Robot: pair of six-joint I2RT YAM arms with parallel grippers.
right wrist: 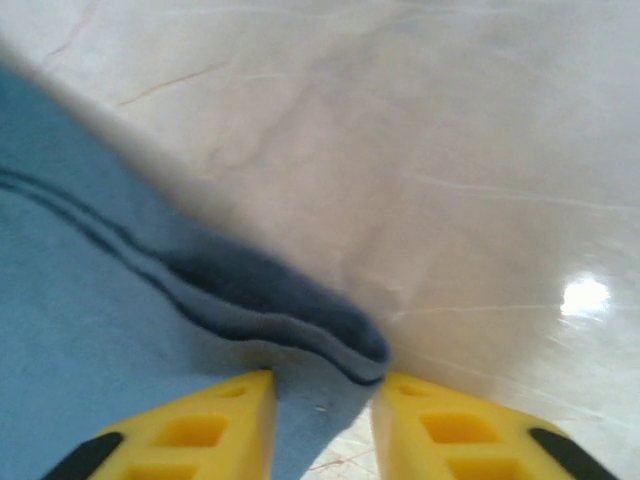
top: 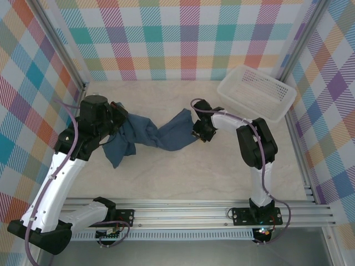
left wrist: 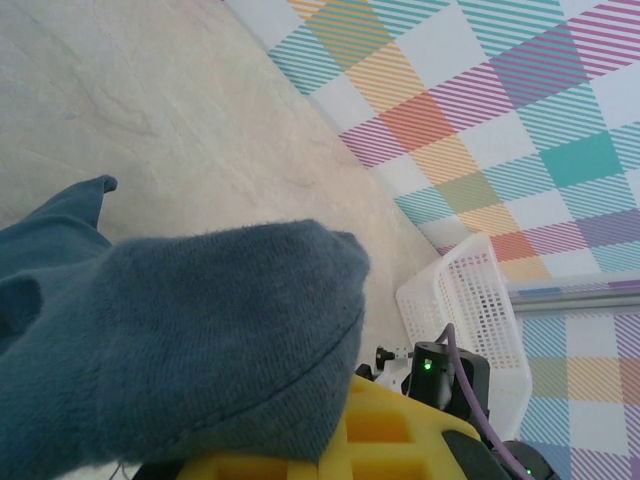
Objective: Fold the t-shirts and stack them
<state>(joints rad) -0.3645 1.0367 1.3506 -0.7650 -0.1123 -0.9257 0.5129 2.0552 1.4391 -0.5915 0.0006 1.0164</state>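
Worktop (top: pixel 183 177): pale, bare veined marble pattern.

T-shirt (top: pixel 161 136): dark teal-blue, unfolded. It is strung in a twisted band across the middle of the worktop between my two tools, with a loose flap hanging at the left end.

Basket (top: pixel 256 91): white, perforated. It sits in the far right corner, tilted, apart from the shirt.

Left tool (top: pixel 117 119): the cloth is draped over its yellow finger (left wrist: pixel 400 435) and covers the gap. It is shut.

Right tool (right wrist: pixel 322 385): the fingers are still partly open, closing around a hemmed edge of the shirt just above the worktop.
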